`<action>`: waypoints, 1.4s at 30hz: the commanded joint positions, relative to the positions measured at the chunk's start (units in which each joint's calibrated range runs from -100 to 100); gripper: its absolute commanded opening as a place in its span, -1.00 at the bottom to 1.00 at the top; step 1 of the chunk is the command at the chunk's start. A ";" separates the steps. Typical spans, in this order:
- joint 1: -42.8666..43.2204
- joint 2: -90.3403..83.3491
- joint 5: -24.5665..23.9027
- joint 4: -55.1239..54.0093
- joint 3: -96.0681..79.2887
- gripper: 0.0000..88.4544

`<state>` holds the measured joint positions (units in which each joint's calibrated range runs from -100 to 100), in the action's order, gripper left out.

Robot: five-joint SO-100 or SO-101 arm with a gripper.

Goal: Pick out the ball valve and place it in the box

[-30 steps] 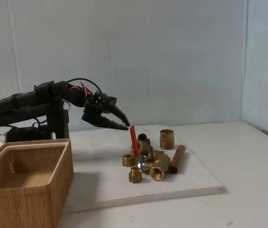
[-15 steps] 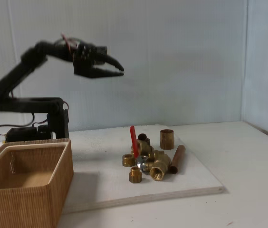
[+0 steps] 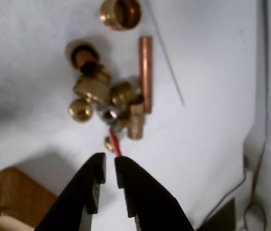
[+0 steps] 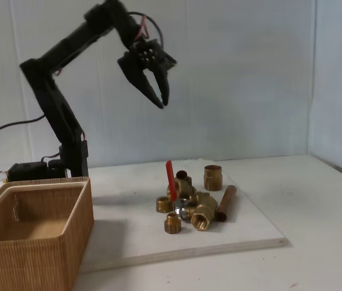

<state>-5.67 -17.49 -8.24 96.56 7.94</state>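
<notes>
I see the valve point(image 4: 180, 195) lying in a heap of brass fittings point(image 4: 196, 213) on the white board point(image 4: 244, 233), its red lever point(image 4: 170, 180) standing up. My claw point(image 4: 161, 100) hangs high above it, well apart, pointing down, empty, with only a narrow gap between its tips. In the wrist view the lever point(image 3: 115, 141) shows as a thin red strip just beyond the claw point(image 3: 110, 162). A copper tube point(image 4: 225, 202) lies at the heap's right in the fixed view. The box point(image 4: 74, 233) sits on the table point(image 4: 322, 200) at the left.
</notes>
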 commanded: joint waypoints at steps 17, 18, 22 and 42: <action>-9.90 10.24 0.43 -3.71 4.15 -0.97; -10.27 10.24 0.43 -3.71 4.15 -0.97; -11.31 10.33 0.48 -3.71 4.15 -0.97; -14.85 18.47 0.48 -3.79 2.25 -0.97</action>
<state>-19.97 -1.74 -7.88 93.29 9.49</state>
